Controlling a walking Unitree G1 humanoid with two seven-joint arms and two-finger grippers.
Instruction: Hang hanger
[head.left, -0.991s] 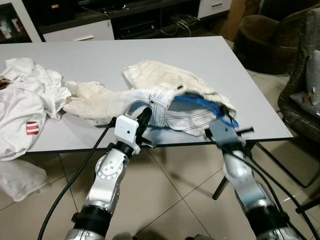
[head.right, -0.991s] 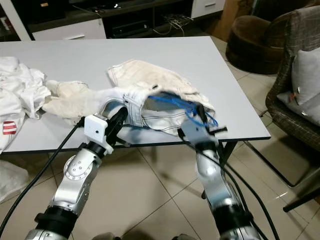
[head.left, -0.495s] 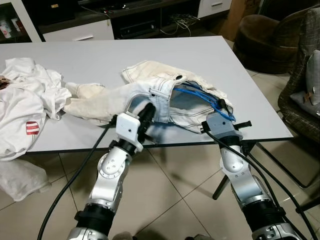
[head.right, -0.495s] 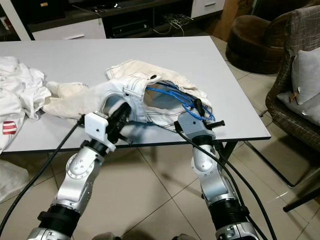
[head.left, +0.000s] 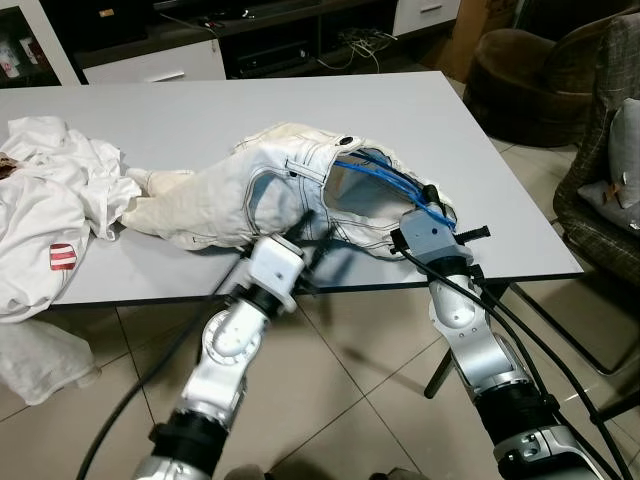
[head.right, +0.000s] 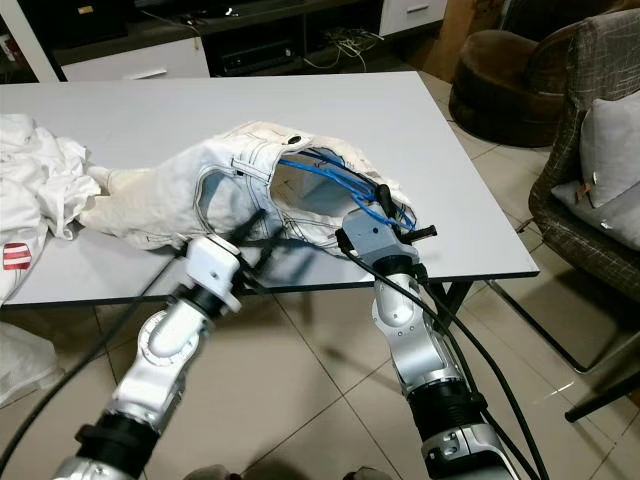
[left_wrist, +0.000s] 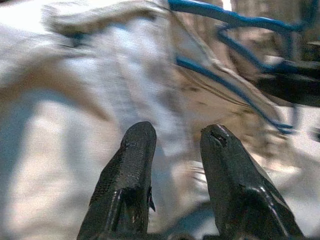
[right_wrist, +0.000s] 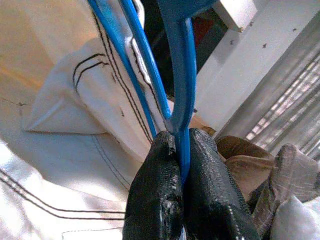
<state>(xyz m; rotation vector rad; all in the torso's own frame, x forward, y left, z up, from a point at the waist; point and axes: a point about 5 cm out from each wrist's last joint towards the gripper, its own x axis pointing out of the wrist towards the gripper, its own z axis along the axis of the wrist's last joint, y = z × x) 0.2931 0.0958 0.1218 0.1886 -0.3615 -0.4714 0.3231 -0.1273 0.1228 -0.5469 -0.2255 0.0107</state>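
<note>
Item one, our right gripper (right_wrist: 181, 150): fingers clenched on the blue wire hanger (right_wrist: 181, 75), which runs up out of the pads in the right wrist view and, in the left eye view, sits at centre right inside the open waist of the white trousers (head.left: 270, 185). Item two, our left gripper (left_wrist: 172, 145): fingers parted with a gap between them, grasping nothing, pointed at the pale cloth of the trousers just short of the waistband; in the left eye view it is blurred at lower centre, at the near table edge. Item three, the trousers: heaped on the grey table (head.left: 200, 110), mid frame, the waist opening turned to the right, legs trailing to the left; the cloth wraps the hanger and leaves most of it in view. Item four, a crumpled white garment (head.left: 50, 210) with a red patch, at the left edge of the frame, partly draped over the table edge. Item five, brown armchair (head.left: 520, 80) at upper right; wicker chair (head.right: 590, 150) with a grey cushion at far right; tiled floor (head.left: 340, 380) beneath; dark cabinet (head.left: 250, 40) along the top.
</note>
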